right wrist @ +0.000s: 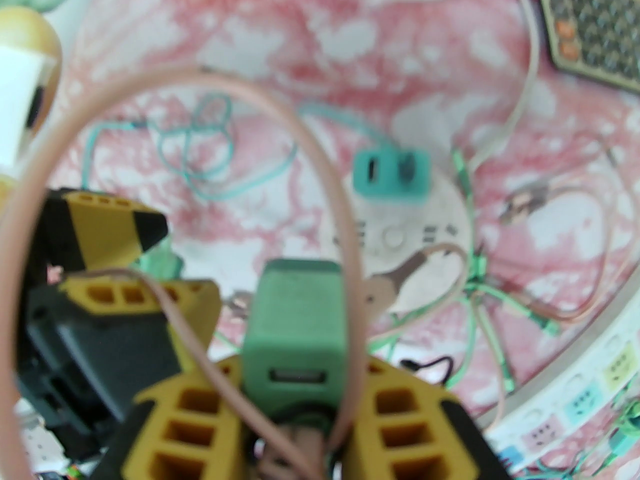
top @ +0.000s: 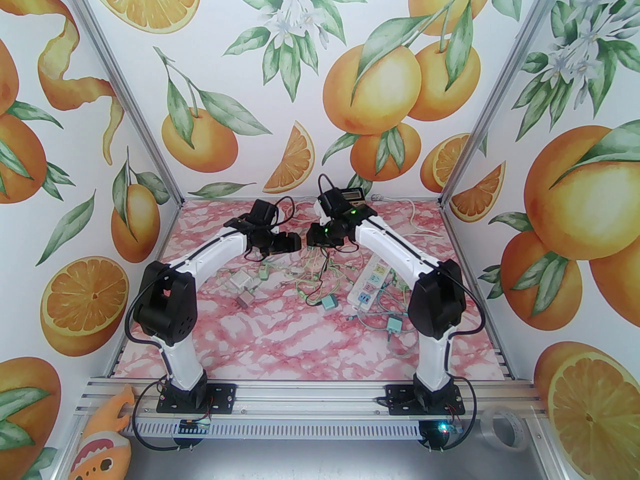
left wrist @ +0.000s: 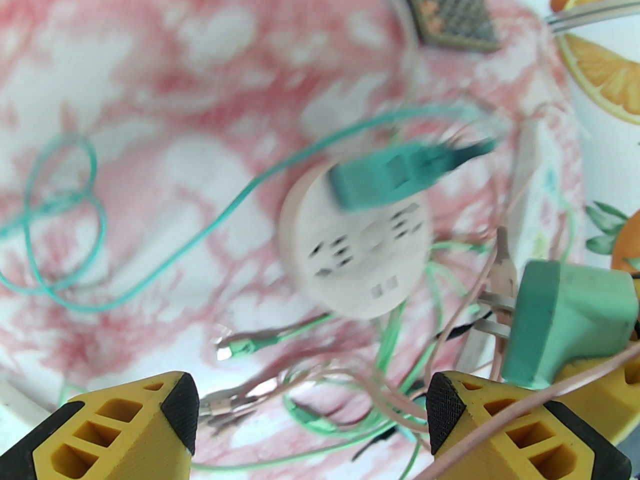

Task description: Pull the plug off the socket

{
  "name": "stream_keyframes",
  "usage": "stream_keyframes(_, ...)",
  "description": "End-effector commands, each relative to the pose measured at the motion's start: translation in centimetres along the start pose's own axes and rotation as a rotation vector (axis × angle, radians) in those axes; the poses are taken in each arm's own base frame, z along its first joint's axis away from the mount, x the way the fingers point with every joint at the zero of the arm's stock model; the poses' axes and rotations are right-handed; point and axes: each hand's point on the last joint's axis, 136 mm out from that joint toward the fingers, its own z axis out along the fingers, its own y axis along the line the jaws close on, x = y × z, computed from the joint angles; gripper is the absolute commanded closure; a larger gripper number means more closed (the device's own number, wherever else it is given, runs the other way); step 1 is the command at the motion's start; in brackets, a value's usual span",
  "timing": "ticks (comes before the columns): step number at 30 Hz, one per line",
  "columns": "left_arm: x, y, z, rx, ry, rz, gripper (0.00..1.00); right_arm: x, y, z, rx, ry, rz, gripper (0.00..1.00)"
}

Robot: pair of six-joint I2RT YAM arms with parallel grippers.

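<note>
right gripper (right wrist: 300, 368): clamped on green plug (right wrist: 295, 313), usb port toward the wrist camera, pink cable (right wrist: 320, 168) looped over the top. in left wrist view, green plug (left wrist: 565, 318) at far right, prongs (left wrist: 492, 313) bare, pointing left, clear of any socket. judged already pulled free.

left gripper (left wrist: 310, 408): spread wide, nothing between the pads, loose cables on the table beneath.

round white socket (left wrist: 355, 248): flat on marble table (left wrist: 125, 93), ahead of the left jaws, a little right of their centre line. teal plug (left wrist: 380, 178) on its far edge, long axis slanting low-left to high-right, roughly crosswise to the jaw gap. blurred, depth of seating hard to tell.

from right wrist view: teal plug (right wrist: 392, 175) standing up off round white socket (right wrist: 415, 233), beyond the held plug.

judgement: left arm free and near, right arm occupied. next: reach forward, close across the teal body's narrow sides, pull straight off the socket face. risk: loose socket lifting along with it.
</note>
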Motion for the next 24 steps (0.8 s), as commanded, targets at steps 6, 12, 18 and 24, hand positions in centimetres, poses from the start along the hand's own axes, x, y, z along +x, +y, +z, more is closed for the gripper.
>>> stream_keyframes(6,1.8,-0.1,-2.0,0.055,-0.05,0.013,0.23,6.0,1.8,0.4,-0.025,0.03,0.01,0.74)
stream_keyframes(12,5.0,0.7,-2.2,0.046,-0.005,0.072,0.23,10.2,0.9,0.8,-0.012,0.041,0.054,0.74)
stream_keyframes(18,10.4,0.3,-2.1,0.054,0.076,0.196,0.23,16.2,-0.9,1.1,0.026,0.063,0.116,0.73)
stream_keyframes(24,11.0,0.0,-3.0,0.071,0.065,0.197,0.19,17.1,-1.3,1.2,0.053,0.036,0.108,0.57)
